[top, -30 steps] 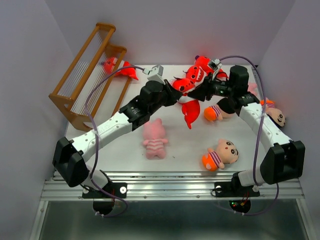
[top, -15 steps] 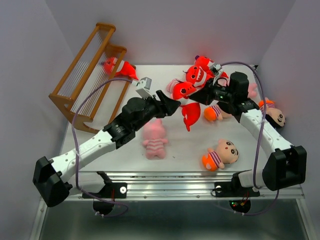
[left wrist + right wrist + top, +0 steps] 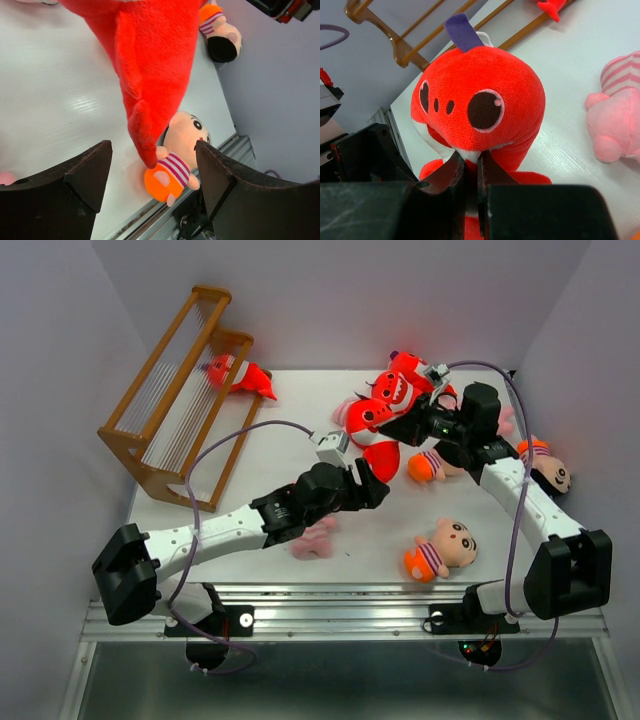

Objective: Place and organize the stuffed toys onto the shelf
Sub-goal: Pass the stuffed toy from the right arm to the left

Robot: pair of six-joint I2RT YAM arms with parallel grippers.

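My right gripper is shut on the lower front of a red toothy monster, which it holds up off the table. The monster's tail hangs above my left gripper, which stands open with nothing between its fingers. Below the gripper lies a boy doll. A pink pig lies partly under my left arm. The wooden shelf stands at the back left, with another red monster lying beside it.
Two more red monsters sit behind the right gripper. Two boy dolls lie beside the right arm. The table's near edge has a metal rail. Walls stand close on both sides.
The left gripper has opened, let go of the red monster and drawn back toward the near side. The right gripper has shut on the monster and holds it alone.
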